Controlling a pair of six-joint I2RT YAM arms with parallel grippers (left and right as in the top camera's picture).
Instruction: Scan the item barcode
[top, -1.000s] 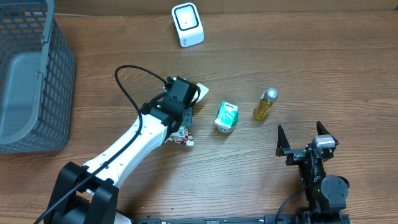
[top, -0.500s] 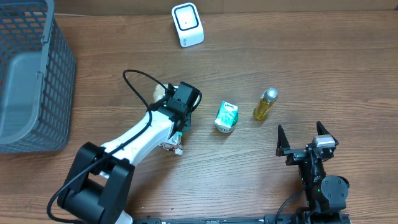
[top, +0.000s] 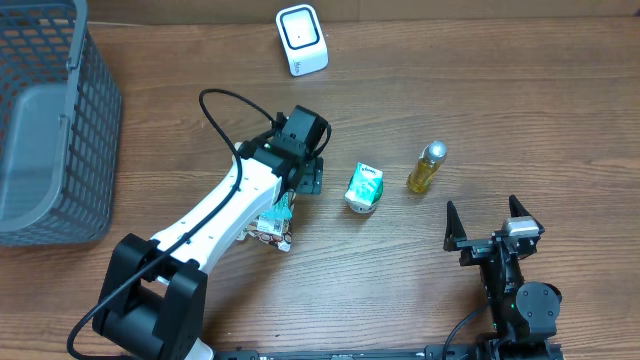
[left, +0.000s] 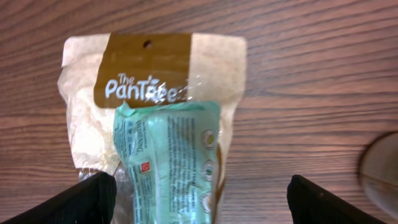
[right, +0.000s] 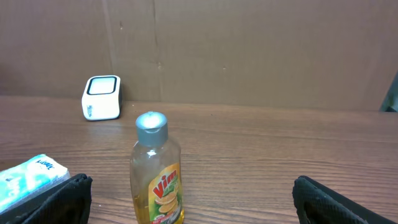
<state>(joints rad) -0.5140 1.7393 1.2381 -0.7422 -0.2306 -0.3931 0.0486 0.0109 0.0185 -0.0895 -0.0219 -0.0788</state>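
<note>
Left wrist view: left gripper (left: 208, 200) fingers spread wide over a teal packet (left: 171, 163) lying on a brown pouch (left: 155, 74). Right gripper (right: 193, 200) fingers spread, empty, facing the bottle (right: 155, 174).

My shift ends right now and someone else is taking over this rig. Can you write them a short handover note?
Left gripper: open, holding nothing, over a brown Pantree pouch with a teal packet lying on it, flat on the table.
Right gripper: open, empty, near the front edge.
Scanner stands at the far edge; teal carton and Vim bottle are mid-table.
Done: no item is at the scanner, and no scan shows.
Left: pick an item and show its barcode to the scanner.
</note>
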